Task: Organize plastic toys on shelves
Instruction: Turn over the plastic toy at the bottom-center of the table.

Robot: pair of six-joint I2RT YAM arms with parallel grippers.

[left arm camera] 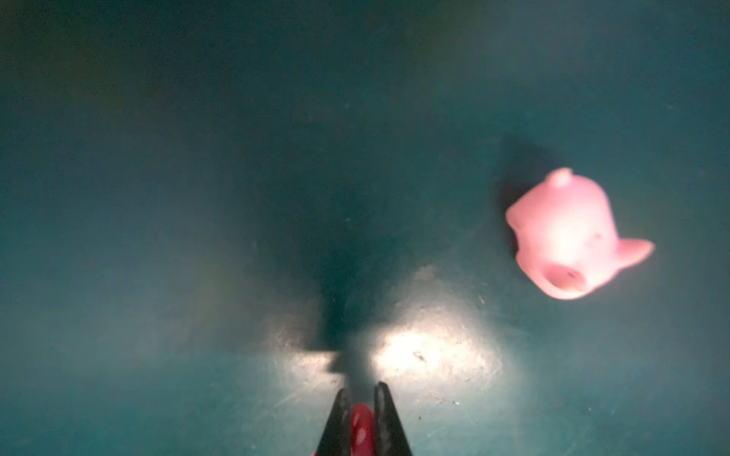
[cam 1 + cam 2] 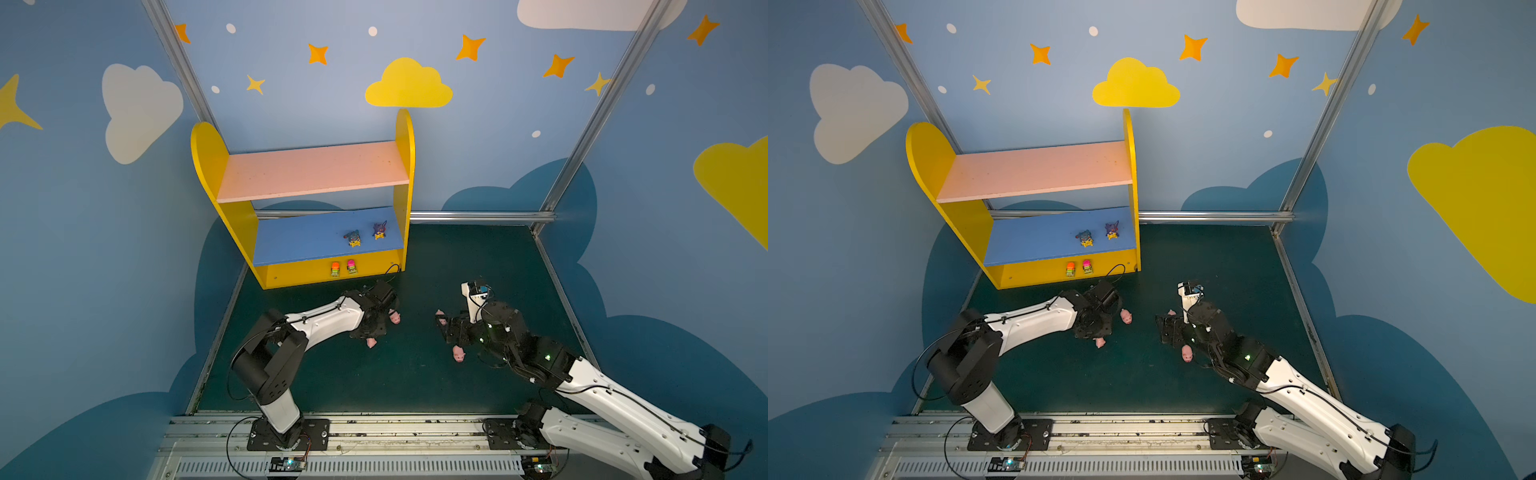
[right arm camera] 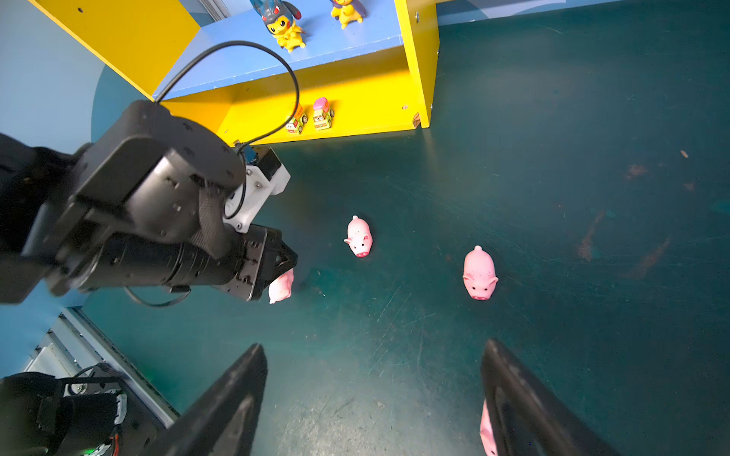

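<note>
Left end effector (image 1: 362, 389): closed on a pig (image 1: 361, 426), pinched between the fingers. You hold it low; I cannot tell whether it is resting on the table (image 2: 415, 374) or just off it.
Right end effector (image 3: 374, 345): jaws wide apart and empty. A second pig (image 3: 488, 430) lies just beside one finger, so you look well placed to take it.
Loose pigs: a third pig (image 3: 358, 237) and a fourth pig (image 3: 480, 272) stand apart on the table, between the two arms.
Shelves (image 2: 405, 137): the blue board (image 2: 299, 241) carries both figures (image 2: 354, 237). The base (image 2: 291, 276) carries both cars (image 2: 335, 269). The pink board (image 2: 311, 170) is bare.
Why: each kind has its own level, so the pink board looks meant for your pigs.
Next: probably lift your pig and carry it up there, keeping clear of the side panels.
</note>
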